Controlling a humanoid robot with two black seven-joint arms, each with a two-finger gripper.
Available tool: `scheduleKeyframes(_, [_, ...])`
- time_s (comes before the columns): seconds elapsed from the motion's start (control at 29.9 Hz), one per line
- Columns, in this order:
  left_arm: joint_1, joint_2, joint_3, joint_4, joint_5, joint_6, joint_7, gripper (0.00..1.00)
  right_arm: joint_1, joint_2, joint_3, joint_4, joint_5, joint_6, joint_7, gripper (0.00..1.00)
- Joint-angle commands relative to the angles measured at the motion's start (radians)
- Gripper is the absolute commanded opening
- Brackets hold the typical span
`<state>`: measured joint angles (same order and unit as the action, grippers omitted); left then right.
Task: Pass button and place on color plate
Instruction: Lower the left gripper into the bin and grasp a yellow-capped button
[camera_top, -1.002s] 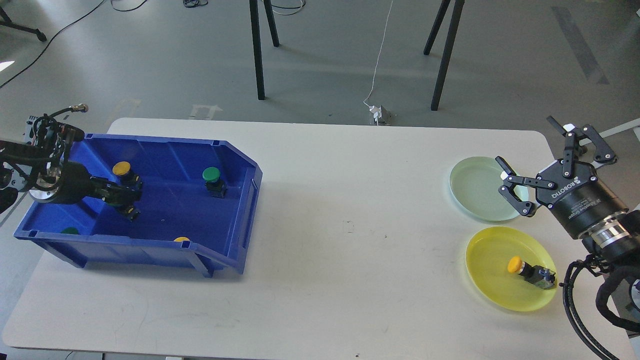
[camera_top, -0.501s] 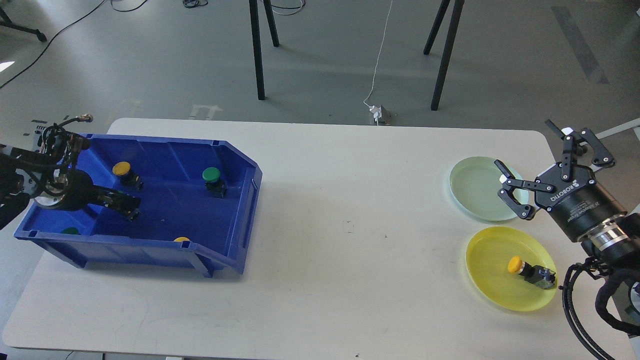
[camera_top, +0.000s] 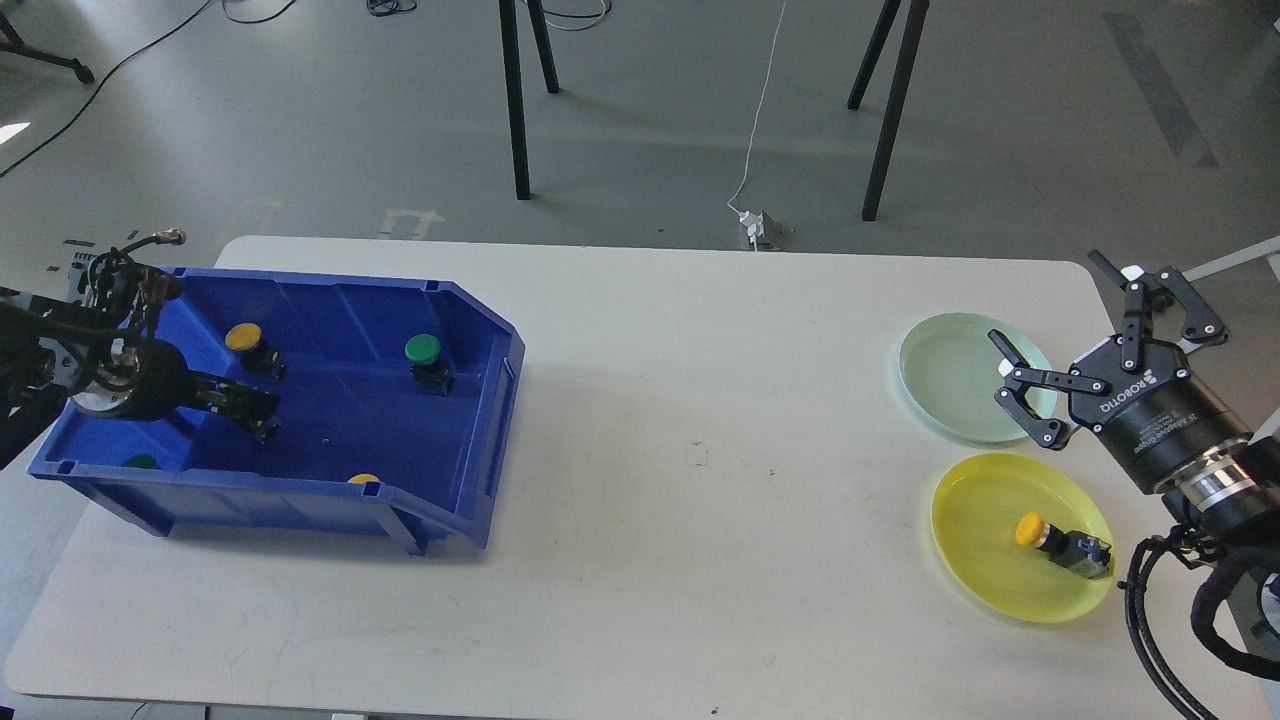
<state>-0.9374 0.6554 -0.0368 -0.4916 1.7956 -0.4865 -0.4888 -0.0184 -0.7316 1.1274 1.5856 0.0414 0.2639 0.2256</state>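
Note:
A blue bin (camera_top: 470, 440) at the left holds a yellow button (camera_top: 243, 337), a green button (camera_top: 422, 349), a green cap (camera_top: 140, 462) and a yellow cap (camera_top: 362, 479), both half hidden by the front wall. My left gripper (camera_top: 262, 405) is inside the bin, below the yellow button. It looks dark and its fingers cannot be told apart. The green cap shows below and left of it. My right gripper (camera_top: 1045, 297) is open and empty by the pale green plate (camera_top: 945, 375). A yellow button (camera_top: 1030, 528) lies on the yellow plate (camera_top: 985, 500).
The white table (camera_top: 700, 450) stretches between the bin and the plates. The plates sit close to the table's right edge. Black stand legs (camera_top: 515, 100) and a white cable (camera_top: 760, 110) are on the floor behind the table.
My left gripper has moved lower inside the bin, still near the yellow button. My right gripper has shifted slightly right and down, staying open.

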Motion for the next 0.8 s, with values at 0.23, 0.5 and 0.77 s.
scheduleKeyframes(0.23, [0.008, -0.022, 0.000, 0.036, 0.007, 0.002, 0.000, 0.92, -0.002, 0.000, 0.000, 0.001, 0.000, 0.000, 0.000, 0.98])
scheduleKeyframes(0.5, [0.028, -0.039, 0.000, 0.070, -0.002, 0.002, 0.000, 0.80, -0.009, 0.000, 0.000, 0.001, 0.000, 0.001, 0.000, 0.98])
scheduleKeyframes(0.77, [0.028, -0.043, -0.002, 0.073, -0.005, 0.037, 0.000, 0.75, -0.020, 0.000, 0.000, 0.001, 0.000, 0.006, 0.001, 0.98])
